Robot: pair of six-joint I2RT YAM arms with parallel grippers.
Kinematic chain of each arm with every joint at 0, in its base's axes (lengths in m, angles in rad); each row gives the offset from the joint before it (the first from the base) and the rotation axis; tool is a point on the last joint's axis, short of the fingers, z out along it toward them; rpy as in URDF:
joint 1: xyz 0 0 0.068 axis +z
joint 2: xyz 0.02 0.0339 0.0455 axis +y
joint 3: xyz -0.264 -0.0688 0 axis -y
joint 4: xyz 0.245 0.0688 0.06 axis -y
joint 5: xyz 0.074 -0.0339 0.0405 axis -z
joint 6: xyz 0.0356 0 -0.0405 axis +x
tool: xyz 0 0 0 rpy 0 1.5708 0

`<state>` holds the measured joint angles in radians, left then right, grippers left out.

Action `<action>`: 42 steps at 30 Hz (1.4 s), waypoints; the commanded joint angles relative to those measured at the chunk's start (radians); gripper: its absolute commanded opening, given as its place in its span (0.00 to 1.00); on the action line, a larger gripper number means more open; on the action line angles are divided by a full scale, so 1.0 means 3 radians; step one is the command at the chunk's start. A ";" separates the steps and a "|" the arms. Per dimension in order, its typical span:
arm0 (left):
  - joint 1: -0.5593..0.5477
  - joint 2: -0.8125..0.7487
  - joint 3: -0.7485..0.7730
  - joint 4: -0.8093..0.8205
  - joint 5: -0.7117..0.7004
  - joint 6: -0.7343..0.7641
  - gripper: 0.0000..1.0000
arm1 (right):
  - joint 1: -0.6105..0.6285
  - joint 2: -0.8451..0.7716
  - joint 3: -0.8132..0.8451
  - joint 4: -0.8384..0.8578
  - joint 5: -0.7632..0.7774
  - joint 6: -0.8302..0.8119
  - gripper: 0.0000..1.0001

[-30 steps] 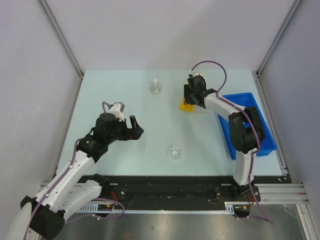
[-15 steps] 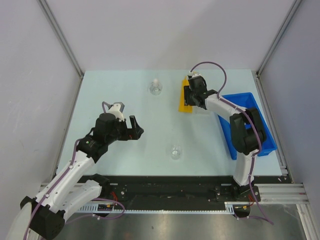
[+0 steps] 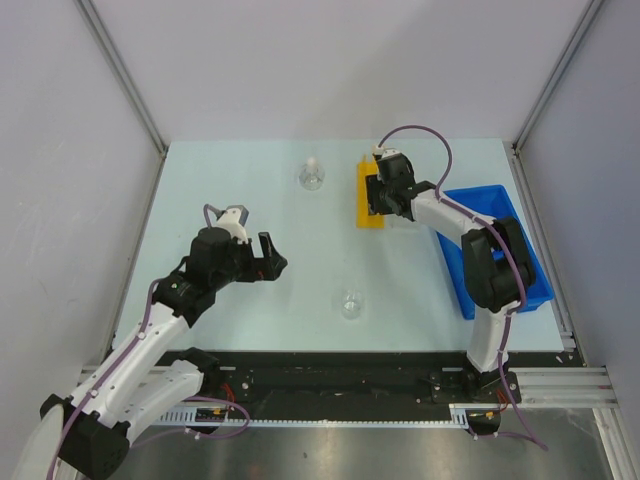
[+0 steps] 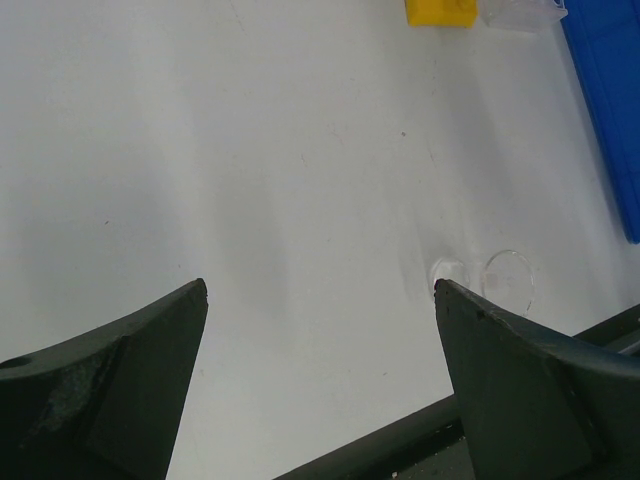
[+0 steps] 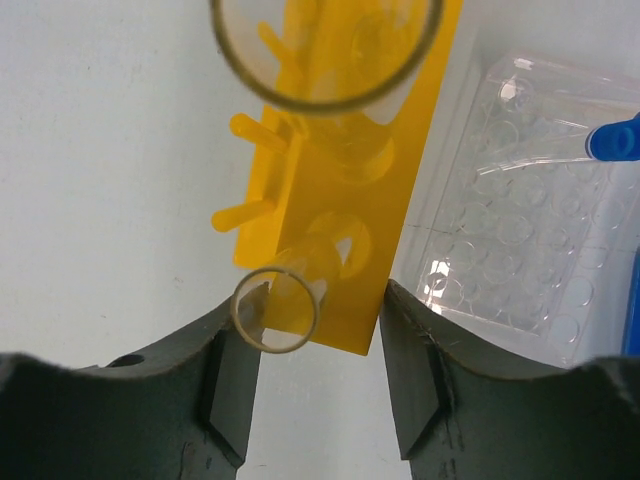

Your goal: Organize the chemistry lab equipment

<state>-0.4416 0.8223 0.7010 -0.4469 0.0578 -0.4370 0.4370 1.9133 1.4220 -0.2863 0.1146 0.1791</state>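
The yellow holed tube rack (image 3: pixel 369 194) lies lengthwise at the back of the table, with clear tubes in its holes (image 5: pixel 352 190). My right gripper (image 3: pixel 383 188) (image 5: pixel 320 322) grips the rack's near end between its jaws. The clear tray (image 5: pixel 520 230) lies just right of the rack, with a blue-capped tube (image 5: pixel 614 140) over it. The flask with the white stopper (image 3: pixel 312 175) stands at the back centre. The small clear beaker (image 3: pixel 350 303) (image 4: pixel 497 281) stands near the front. My left gripper (image 3: pixel 270 256) (image 4: pixel 320 300) is open and empty, left of the beaker.
The blue compartmented bin (image 3: pixel 522 270) sits along the right edge, behind the right arm; its corner shows in the left wrist view (image 4: pixel 608 100). A black rail runs along the table's front edge (image 3: pixel 350 372). Grey walls enclose the table on three sides.
The rack showed only a short end a second ago and now shows its full length toward the back. My right gripper has shifted slightly toward the front and left with it. The left arm is still.
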 commanded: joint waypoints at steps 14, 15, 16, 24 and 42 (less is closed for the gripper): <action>0.0045 -0.0174 -0.0025 0.0022 0.0099 -0.0042 1.00 | 0.0026 -0.0625 0.0016 -0.0247 -0.0238 -0.0489 0.94; 0.0050 -0.0179 -0.0025 0.0022 0.0109 -0.0047 1.00 | 0.0016 -0.0691 0.0016 -0.0369 -0.0279 -0.0530 0.95; 0.0050 -0.0194 -0.0030 0.0017 0.0119 -0.0047 1.00 | -0.0004 -0.0727 0.0016 -0.0436 -0.0447 -0.0576 0.96; 0.0061 -0.0266 -0.0051 -0.0008 0.0196 -0.0062 1.00 | -0.0280 -0.1289 -0.0174 -0.0907 -0.1506 -0.1425 0.99; 0.0061 -0.0414 -0.0311 0.0231 0.0722 -0.0333 1.00 | -0.0771 -0.2282 -0.0782 -0.1101 -0.3188 -0.2228 1.00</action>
<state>-0.4316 0.7158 0.6373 -0.4290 0.2008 -0.4900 0.2245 1.2743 1.2137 -0.6048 -0.7059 -0.4271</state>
